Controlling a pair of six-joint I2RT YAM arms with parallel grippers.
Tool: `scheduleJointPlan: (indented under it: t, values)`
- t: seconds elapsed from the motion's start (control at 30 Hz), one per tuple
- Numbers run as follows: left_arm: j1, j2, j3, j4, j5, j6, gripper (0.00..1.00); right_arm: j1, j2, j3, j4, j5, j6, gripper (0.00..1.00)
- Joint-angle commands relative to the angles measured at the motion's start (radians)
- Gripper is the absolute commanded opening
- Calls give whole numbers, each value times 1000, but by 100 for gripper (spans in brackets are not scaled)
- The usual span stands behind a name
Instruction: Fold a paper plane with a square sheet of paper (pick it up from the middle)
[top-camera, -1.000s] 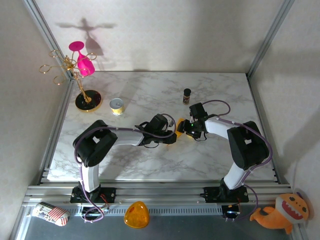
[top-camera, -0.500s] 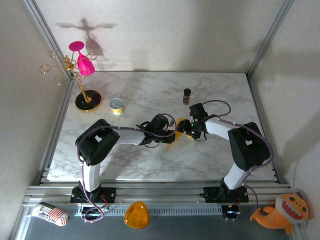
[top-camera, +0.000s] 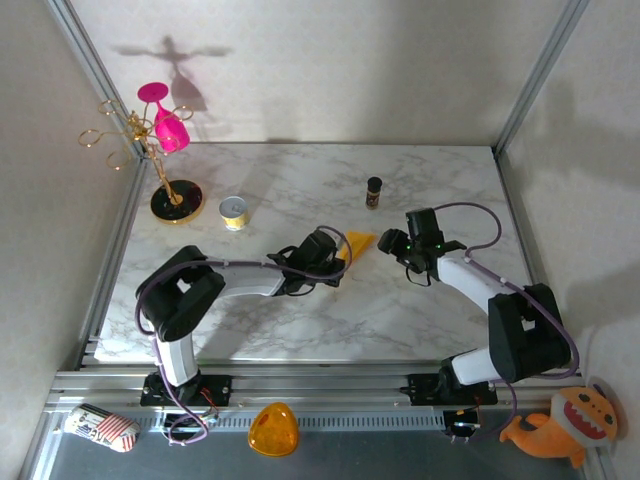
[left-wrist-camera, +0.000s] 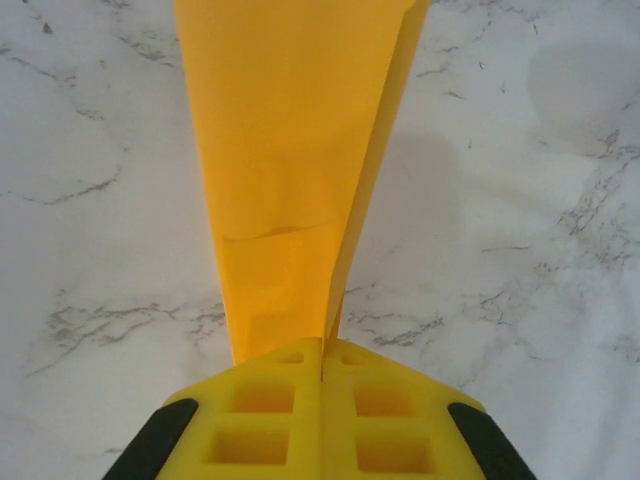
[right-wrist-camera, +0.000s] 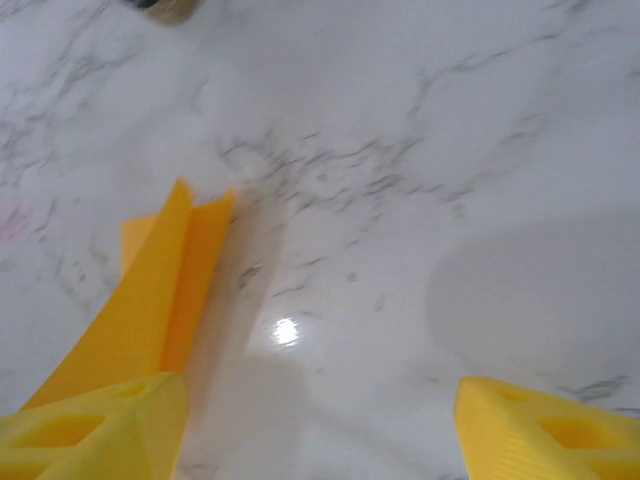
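Paper plane (left-wrist-camera: 290, 150), a long folded orange-yellow wedge, is near the middle of the marble bench (top-camera: 300, 190), resting on it or just above it, I cannot tell which; the left pincer (left-wrist-camera: 322, 395) is clenched on its narrow end, probably to keep the layers pressed together along the crease; the right pincer (right-wrist-camera: 320, 440) is released, fingers wide apart, near the wide end without touching, which I judge leaves room for the next fold.

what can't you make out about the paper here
- Left wrist: the paper has its narrow tip hidden between the shut fingers of the left gripper; its wide end is cut by the top edge.
- Right wrist: blurred; the paper's near end sits behind one finger of the open right gripper.
- Top external: fold lines too small.
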Motion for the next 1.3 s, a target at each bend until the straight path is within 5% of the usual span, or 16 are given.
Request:
scheduleJointPlan:
  t: [0.0,0.7,0.97,1.27]
  values:
    - [-64,-20,-10,-10,-131,62,0,-24,-13,-23,-35,81,35,72]
    - [-255,193,226,-252,-430,172,0,-92,26,-26,-60,76,40,73]
    - [-252,189,229,-245,-378,161,0,-100,36,-27,-54,52,40,73]
    - [-147,81,120,-111,-117,81,0,-102,36,-33,-41,24,34,73]
